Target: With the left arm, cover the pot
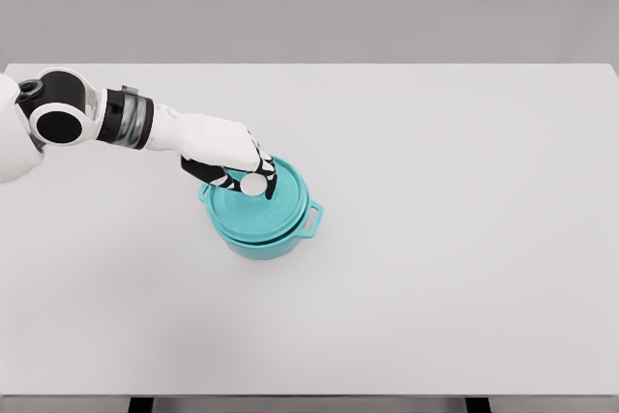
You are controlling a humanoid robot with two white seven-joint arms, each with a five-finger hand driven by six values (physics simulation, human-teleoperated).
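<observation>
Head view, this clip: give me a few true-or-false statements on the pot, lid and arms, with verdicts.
1. The left robot hand grips the white knob of the teal lid. True.
2. The lid lies on the table beside the pot. False: it sits over the teal pot, slightly tilted or not yet fully seated.
3. The right arm is reaching toward the pot. False: no right arm is in view.
4. A pot handle sticks out on the picture's right side. True.
5. The pot is red. False: it is teal, like its lid.
</observation>
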